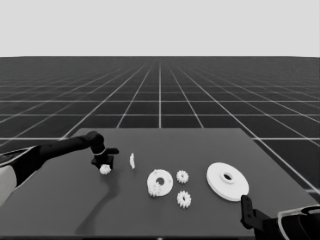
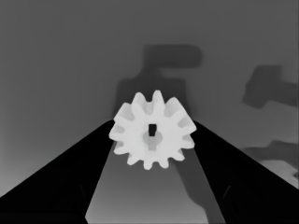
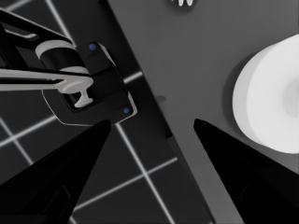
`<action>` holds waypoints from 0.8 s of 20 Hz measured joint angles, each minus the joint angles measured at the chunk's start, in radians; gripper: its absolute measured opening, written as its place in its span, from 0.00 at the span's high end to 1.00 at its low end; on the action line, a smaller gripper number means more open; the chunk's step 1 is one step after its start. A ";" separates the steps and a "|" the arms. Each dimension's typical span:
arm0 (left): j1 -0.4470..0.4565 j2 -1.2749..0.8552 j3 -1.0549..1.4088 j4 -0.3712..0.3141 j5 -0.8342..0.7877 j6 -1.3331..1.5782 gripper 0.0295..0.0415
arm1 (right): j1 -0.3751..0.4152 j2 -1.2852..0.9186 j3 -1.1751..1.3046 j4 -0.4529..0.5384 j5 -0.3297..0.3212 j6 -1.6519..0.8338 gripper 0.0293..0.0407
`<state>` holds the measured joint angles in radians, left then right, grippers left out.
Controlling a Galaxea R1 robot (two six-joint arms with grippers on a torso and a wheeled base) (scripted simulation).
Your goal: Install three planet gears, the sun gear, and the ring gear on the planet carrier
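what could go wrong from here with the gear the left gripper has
The left gripper pinches a small gear only by its tooth tips, so it may twist or slip on the way. One gear already sits on the smaller round part, and two loose gears lie beside it, so a low approach could knock them. The right gripper waits at the table's near right corner.

left hand (image 1: 103,162) holding a planet gear (image 1: 105,170) at table's (image 1: 60,210) left.
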<state>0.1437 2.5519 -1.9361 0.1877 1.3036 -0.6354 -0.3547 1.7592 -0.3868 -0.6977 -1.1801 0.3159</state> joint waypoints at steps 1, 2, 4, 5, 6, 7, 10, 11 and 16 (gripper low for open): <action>0.000 0.000 0.000 0.000 0.000 0.000 0.86 | 0.000 0.000 0.000 0.000 0.000 0.000 0.19; -0.095 -0.089 0.198 -0.056 0.128 -0.085 0.86 | 0.000 0.000 0.000 0.000 0.000 0.000 0.19; -0.276 -0.115 0.248 -0.160 0.236 -0.102 0.86 | 0.000 0.000 0.000 0.000 0.000 0.000 0.19; -0.313 -0.109 0.235 -0.184 0.258 -0.096 0.86 | 0.000 0.000 0.000 0.000 0.000 0.000 0.19; -0.334 -0.104 0.224 -0.198 0.272 -0.091 0.86 | 0.000 0.000 0.000 0.000 0.000 0.000 0.19; -0.345 -0.100 0.216 -0.206 0.279 -0.087 0.86 | 0.000 0.000 0.000 0.000 0.000 0.000 0.19; -0.357 -0.096 0.205 -0.214 0.288 -0.082 0.86 | 0.000 0.000 0.000 0.000 0.000 0.000 0.19; -0.358 -0.095 0.204 -0.215 0.289 -0.081 0.86 | 0.000 0.000 0.000 0.000 0.000 0.000 0.19; -0.361 0.432 0.196 -0.227 0.278 -0.599 0.86 | 0.000 0.000 0.000 0.000 0.000 0.000 0.19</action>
<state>-0.2169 2.9840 -1.7400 -0.0397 1.5811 -1.2340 -0.3547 1.7592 -0.3868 -0.6977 -1.1801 0.3159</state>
